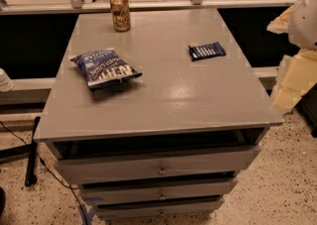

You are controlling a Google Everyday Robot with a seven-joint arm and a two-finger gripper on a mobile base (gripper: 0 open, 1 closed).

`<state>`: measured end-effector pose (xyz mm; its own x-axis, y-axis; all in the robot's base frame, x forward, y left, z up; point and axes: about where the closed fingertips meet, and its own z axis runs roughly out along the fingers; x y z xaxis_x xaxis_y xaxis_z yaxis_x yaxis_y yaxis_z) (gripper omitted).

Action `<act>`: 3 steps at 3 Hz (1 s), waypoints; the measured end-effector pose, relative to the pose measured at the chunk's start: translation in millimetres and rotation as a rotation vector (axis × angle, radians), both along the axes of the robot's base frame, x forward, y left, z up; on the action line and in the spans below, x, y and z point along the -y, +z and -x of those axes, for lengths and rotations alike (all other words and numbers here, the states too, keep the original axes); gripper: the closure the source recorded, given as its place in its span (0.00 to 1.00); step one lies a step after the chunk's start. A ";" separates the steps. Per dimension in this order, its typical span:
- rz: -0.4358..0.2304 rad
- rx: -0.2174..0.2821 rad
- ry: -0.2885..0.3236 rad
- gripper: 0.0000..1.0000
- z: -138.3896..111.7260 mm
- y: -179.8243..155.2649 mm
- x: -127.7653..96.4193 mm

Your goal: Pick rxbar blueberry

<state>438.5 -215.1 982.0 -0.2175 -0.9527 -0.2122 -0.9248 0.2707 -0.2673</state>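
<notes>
Cream-coloured gripper [291,86] hangs at the right edge beside the cabinet [173,95], largely cut off, open or closed I cannot tell; the blue bar [207,50] lies flat on the top's far right, apart from it

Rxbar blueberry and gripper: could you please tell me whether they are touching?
Apart. The camera view shows bare grey tabletop between the rxbar blueberry and the gripper, which sits beyond its right edge.
</notes>
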 end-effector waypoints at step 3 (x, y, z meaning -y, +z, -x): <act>-0.164 0.153 0.018 0.00 -69.2 -16.7 16.8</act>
